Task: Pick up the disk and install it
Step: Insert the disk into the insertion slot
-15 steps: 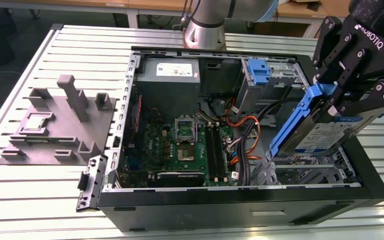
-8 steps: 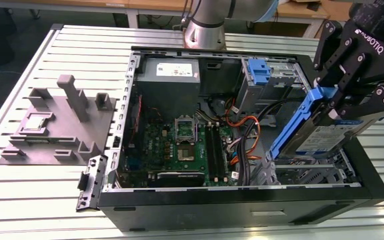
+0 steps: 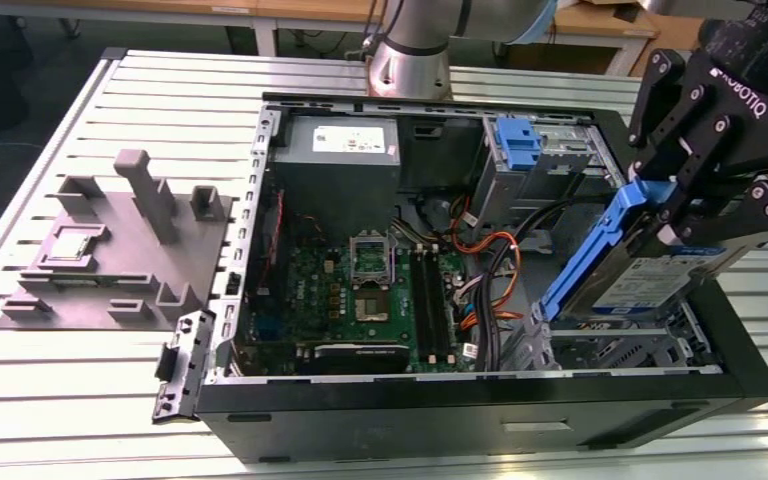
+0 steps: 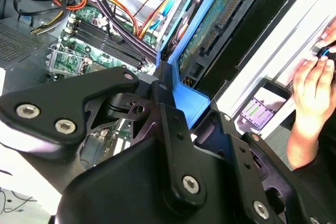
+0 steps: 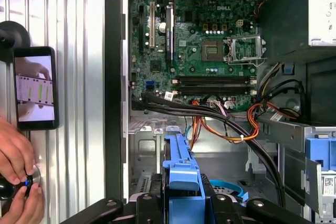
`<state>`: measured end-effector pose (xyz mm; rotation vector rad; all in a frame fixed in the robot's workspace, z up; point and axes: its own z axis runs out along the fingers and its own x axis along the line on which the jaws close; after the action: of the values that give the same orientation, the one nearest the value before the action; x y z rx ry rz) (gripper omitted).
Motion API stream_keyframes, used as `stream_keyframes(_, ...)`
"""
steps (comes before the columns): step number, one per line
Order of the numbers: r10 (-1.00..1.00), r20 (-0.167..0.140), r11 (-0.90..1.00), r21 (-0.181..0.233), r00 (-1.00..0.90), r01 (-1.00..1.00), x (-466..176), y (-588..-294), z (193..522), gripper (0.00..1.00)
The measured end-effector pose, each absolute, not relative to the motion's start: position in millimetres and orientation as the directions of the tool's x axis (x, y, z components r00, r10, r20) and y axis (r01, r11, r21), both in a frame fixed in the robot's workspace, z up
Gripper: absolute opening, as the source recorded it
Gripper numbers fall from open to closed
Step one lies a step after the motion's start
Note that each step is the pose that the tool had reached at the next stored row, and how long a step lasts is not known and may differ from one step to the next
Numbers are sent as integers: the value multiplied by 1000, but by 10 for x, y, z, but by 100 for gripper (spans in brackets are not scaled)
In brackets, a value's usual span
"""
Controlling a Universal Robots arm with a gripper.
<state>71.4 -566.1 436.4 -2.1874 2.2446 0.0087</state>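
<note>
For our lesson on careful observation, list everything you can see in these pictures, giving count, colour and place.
disk: one, silver with blue carrier frame, tilted over the case, exterior view's right
computer case: one, black, open, on the table
motherboard: one, green, inside the case
power supply: one, grey, case's far end
bracket: one, blue, in the case's far drive bay
cables: several, orange, red, black, inside the case
stand: one, grey, exterior view's left, on the table
phone: one, black, on the table beside the case
table: one, pale slatted metal, under everything
hands: two, near the phone
arm: one, grey, behind the case
gripper: one, black, shut on the disk
</note>
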Motion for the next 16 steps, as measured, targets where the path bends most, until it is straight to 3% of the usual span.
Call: stream_keyframes(16,-1000,-9,26,-1,-26,-1000,717,-5667,4272,37)
